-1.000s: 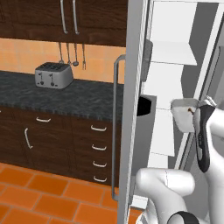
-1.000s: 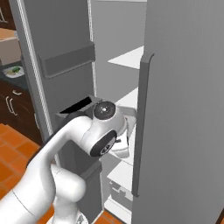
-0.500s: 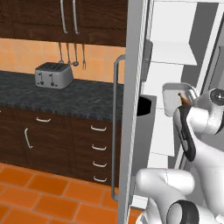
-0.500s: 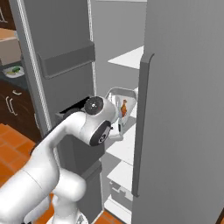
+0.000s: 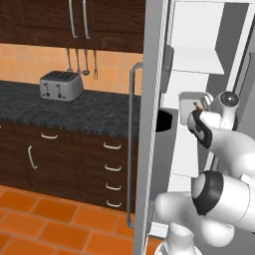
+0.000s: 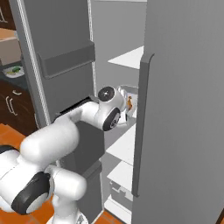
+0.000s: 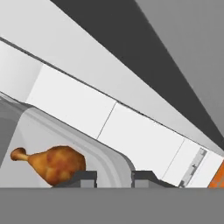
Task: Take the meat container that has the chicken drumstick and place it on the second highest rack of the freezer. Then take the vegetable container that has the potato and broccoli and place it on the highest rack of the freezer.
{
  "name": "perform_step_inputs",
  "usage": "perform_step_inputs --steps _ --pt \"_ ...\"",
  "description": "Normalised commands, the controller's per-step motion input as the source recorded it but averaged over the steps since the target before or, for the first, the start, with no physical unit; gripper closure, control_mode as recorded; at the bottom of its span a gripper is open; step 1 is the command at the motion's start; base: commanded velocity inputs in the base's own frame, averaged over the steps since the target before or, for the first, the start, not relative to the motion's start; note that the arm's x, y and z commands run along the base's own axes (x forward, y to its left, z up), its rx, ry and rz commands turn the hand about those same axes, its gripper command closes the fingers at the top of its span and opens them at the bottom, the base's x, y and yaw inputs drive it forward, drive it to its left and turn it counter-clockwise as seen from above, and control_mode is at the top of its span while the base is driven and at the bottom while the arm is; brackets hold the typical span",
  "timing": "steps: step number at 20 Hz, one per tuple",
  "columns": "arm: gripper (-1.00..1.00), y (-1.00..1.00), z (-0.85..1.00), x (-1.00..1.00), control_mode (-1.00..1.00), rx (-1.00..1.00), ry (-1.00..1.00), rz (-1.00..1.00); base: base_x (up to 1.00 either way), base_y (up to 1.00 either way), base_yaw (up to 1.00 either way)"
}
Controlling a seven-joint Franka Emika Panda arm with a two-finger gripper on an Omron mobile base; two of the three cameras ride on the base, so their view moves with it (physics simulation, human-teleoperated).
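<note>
Inside, meat container [image 7: 65,131], chicken drumstick [image 7: 52,162], rim between fingers [image 7: 83,178]

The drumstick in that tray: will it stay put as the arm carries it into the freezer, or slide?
The drumstick lies loose in the tray, far smaller than it, so it could slide if the tray tilts. Its rounded body may roll a little, though the raised rim should probably keep it in. The gripper pinches the rim at one edge, so the tray might sag or swing.
</note>
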Motion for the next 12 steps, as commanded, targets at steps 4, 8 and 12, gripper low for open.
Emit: perform_step_inputs --steps 4,8,12 --pt "1.0 -0.24 -0.13 0.23 -1.0 -0.01 0.0 0.01 0.0 0.0 0.0" --pt "1.0 -0.29 -0.29 0.42 -1.0 -0.02 -0.02 0.0 0.0 0.0 0.0" --pt "1.0 -0.06 -0.16 0.5 -1.0 -0.03 -0.03 0.0 0.0 0.0 0.0"
